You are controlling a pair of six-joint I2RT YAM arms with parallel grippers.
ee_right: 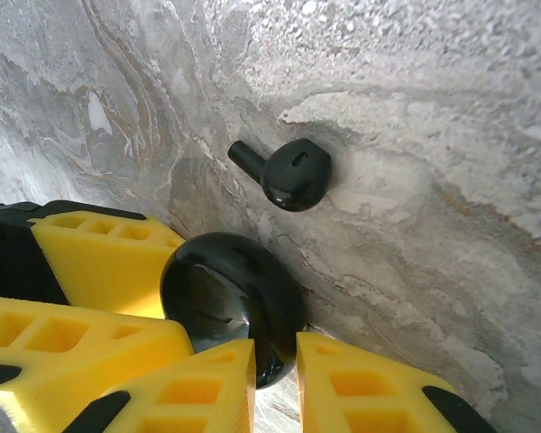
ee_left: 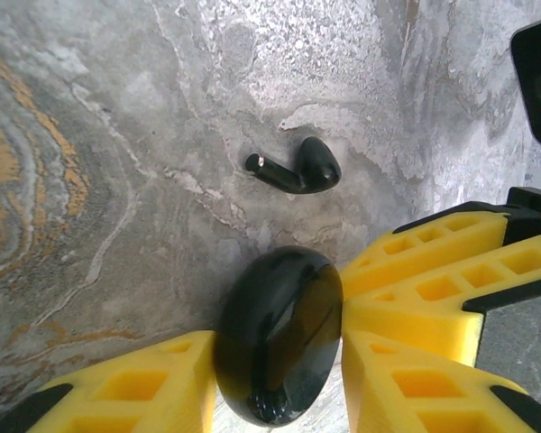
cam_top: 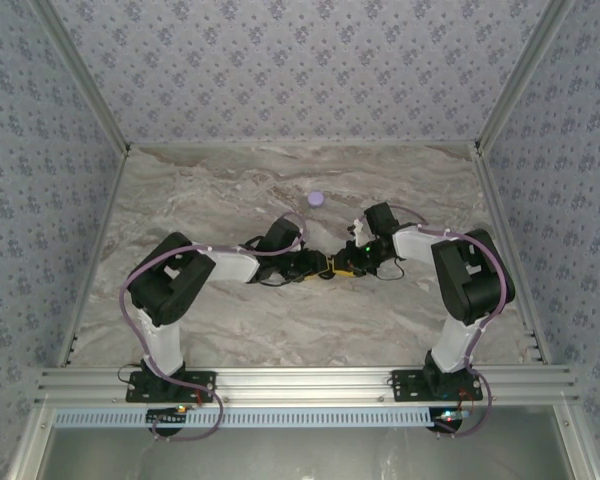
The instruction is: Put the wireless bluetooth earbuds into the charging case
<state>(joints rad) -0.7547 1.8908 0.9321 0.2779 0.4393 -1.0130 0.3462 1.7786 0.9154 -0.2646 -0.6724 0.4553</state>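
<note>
A robot test cell: a marble-print tabletop (cam_top: pixel 280 335) boxed in left, right and far by floral-papered panels (cam_top: pixel 300 70), with left arm (cam_top: pixel 170 290) and right arm (cam_top: pixel 470 280) bolted to a near aluminium rail (cam_top: pixel 300 381).

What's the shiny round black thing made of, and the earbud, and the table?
The round case looks like glossy plastic: it mirrors light. The earbud seems plastic too, less shiny. The table looks marble, though its veins may be printed.

Blk earbud (ee_left: pixel 298 169) lies on its side w/ stem out, near but apart from glossy blk round case (ee_left: pixel 279 334).
</note>
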